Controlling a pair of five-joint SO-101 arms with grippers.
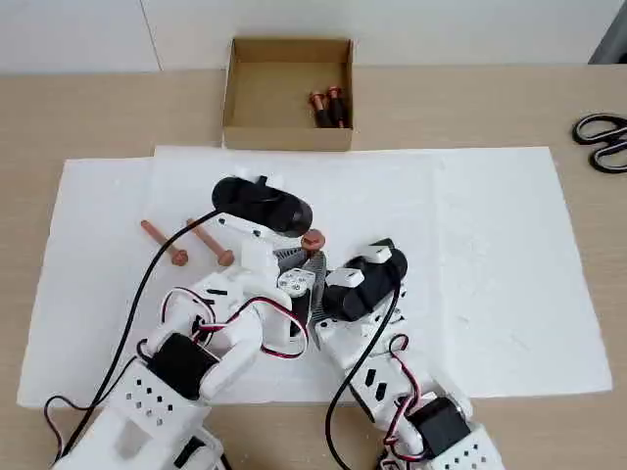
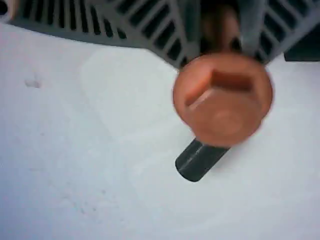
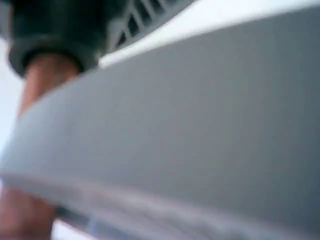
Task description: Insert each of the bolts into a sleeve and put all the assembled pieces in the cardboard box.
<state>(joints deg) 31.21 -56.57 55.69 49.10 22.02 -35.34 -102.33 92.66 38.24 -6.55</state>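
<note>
Left gripper [image 2: 220, 31]: jaws pinching the held bolt [image 2: 222, 97] on its copper shank, just behind the head. In the left wrist view the hexagonal head faces the lens. The long axis runs away from it.

Black sleeves [image 2: 200, 161]: a loose one shows past the head, on the white sheet [image 1: 490, 274]. In the right wrist view a copper shank enters a dark collar. Judged: the bolt is partly in another sleeve and not yet seated. The coming push depends on shank and bore sharing one line.

Right gripper [image 1: 315, 284]: meets the left gripper at mid-sheet, just beside the bolt head. Whether it is spread or closed cannot be told.

Loose bolts: two, one [image 1: 163, 243] and the other [image 1: 209, 244]. They lie near each other and roughly parallel on the sheet. Both are slanted, heads toward the near edge. They sit on the left arm's side, so that arm is the nearer.

Cardboard box [image 1: 250, 135]: at the far edge of the sheet, on the desk [image 1: 59, 108]. Assembled pieces [image 1: 328, 106]: two, lying together against the box's right wall.

Count:
- Bolts outside the box: three, one held and two loose.
- Sleeves counted outside the box: two.
- Finished pieces in the box: two.

Scissors [image 1: 600, 142]: one pair, at the far right of the desk, well apart from the work.
</note>
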